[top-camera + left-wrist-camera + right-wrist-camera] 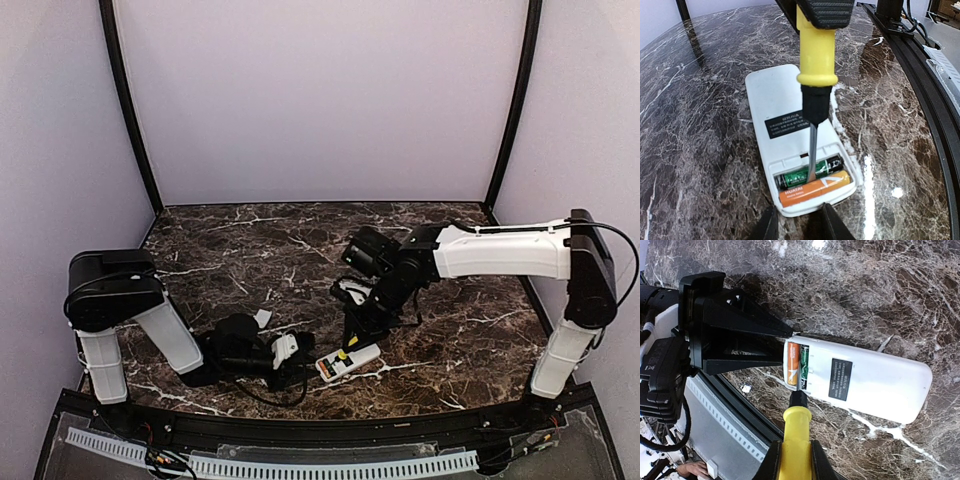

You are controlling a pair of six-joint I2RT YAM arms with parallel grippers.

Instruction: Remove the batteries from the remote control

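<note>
The white remote control [785,100] lies back-up on the marble near the table's front edge [352,362], its battery bay open. Two batteries lie side by side in the bay: an orange one [812,189] nearest the end and a green-black one [797,176] behind it. They also show in the right wrist view [792,367]. My right gripper [792,452] is shut on the yellow handle of a screwdriver [816,50], whose tip sits between the two batteries. My left gripper [799,222] is open, with its fingertips against the remote's bay end.
A small white cover piece [263,318] lies on the marble behind my left arm. The black frame rail [920,100] runs along the table's near edge, close to the remote. Purple walls close off the back and both sides.
</note>
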